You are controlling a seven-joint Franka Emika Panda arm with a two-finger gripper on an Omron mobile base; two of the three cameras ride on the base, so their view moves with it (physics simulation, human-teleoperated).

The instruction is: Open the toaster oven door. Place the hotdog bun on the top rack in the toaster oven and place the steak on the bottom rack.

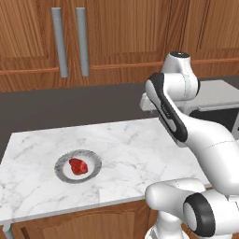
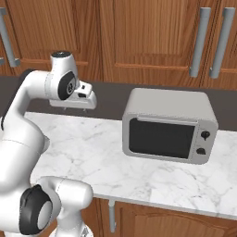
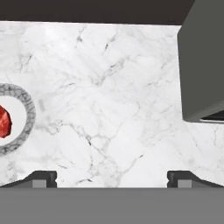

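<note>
Presently nothing is completed: toaster oven door (image 2: 162,138) is seen shut right of the end effector (image 3: 112,178), spread wide and empty; steak (image 1: 78,165) left, plated.

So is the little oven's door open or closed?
Closed. In the right base view the toaster oven door stands upright and flush against the front of the toaster oven, with no gap along its top edge.

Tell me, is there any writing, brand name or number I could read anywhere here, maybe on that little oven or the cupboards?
None: no words, brands, numbers or signs can be read in any view.
The toaster oven front is plain; its two black knobs carry no legible markings.
The plate with the steak, the marble counter and the wooden cabinets are unlabelled.
</note>
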